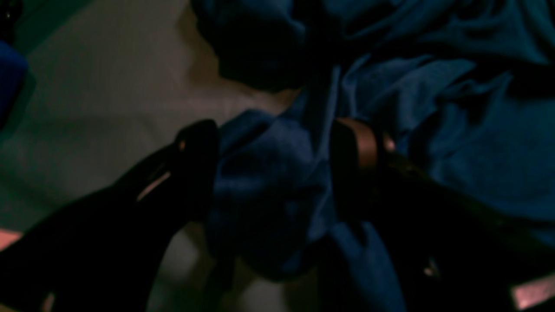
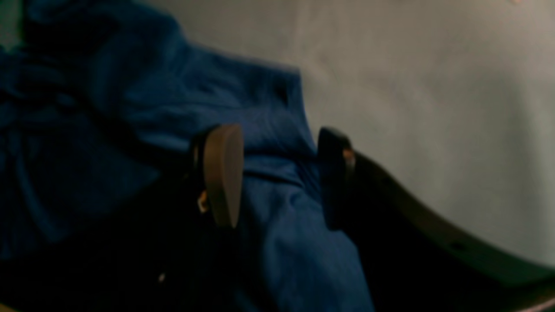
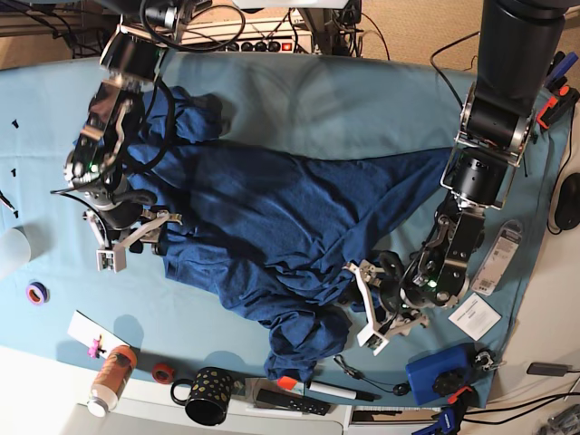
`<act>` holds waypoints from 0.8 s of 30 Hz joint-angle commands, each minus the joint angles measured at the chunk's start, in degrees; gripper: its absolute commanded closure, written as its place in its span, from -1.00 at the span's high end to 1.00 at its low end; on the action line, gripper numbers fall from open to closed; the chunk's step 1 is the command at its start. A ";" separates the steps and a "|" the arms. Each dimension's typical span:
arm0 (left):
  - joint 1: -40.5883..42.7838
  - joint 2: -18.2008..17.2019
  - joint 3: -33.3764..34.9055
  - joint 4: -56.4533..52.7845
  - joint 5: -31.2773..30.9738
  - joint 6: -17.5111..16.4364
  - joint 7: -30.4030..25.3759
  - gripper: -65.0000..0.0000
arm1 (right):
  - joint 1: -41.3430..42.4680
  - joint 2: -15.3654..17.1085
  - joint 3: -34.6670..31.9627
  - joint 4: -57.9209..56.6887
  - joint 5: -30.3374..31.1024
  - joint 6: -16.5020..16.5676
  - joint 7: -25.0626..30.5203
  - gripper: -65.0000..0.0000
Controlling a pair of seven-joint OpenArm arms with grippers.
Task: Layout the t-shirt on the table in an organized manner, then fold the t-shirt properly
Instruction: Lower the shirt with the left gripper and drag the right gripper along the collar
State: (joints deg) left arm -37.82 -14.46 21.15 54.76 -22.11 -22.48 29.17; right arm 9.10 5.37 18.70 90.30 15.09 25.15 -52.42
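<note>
While spread askew, t-shirt (image 3: pixel 272 217) | navy, rumpled | table (image 3: pixel 362 100)

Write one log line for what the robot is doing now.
shirt: crumpled on table | left tool: open around a fold | right tool: open over cloth

One t-shirt (image 3: pixel 272 227) — one table (image 3: pixel 362 100), two tape rolls (image 3: pixel 36 293), one mug (image 3: pixel 207 396), one bottle (image 3: pixel 109 379)

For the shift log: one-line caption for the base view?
Both hands, left hand and right hand, open at opposite edges of the crumpled t-shirt on the table.
</note>
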 commanded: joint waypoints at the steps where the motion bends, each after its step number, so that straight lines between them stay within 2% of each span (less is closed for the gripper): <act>1: -1.84 0.02 -0.83 1.05 -0.98 0.02 -1.29 0.23 | 2.51 0.35 0.15 -0.96 0.98 0.83 1.77 -0.14; 8: 0.74 0.02 -5.07 1.05 -1.11 -0.70 -1.79 0.23 | 7.15 0.48 0.11 -7.23 3.26 3.56 1.33 -0.09; 12: 3.23 -0.02 -8.17 1.03 -1.86 -3.08 -2.14 0.23 | 8.55 2.47 0.11 -7.63 3.28 3.56 1.46 -0.02; 14: 4.35 0.00 -9.84 1.05 -3.48 -3.08 -2.16 0.23 | 9.51 3.89 0.11 -8.85 3.08 3.54 1.46 -0.02; 18: 5.14 0.00 -12.02 1.03 -6.32 -5.53 -1.97 0.23 | 12.31 6.32 0.11 -15.43 3.54 3.54 2.32 -0.02; 20: 5.14 0.00 -12.04 1.03 -6.78 -5.73 -1.99 0.23 | 13.92 6.75 0.11 -19.54 4.00 3.67 3.17 -0.02; 24: 5.14 0.22 -12.02 1.05 -6.71 -5.73 -2.01 0.23 | 17.20 6.64 0.04 -27.08 5.14 6.45 4.44 -0.02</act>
State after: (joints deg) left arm -30.81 -14.09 9.37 54.78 -28.14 -27.94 28.58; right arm 24.51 11.40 18.74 62.11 19.33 31.31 -49.54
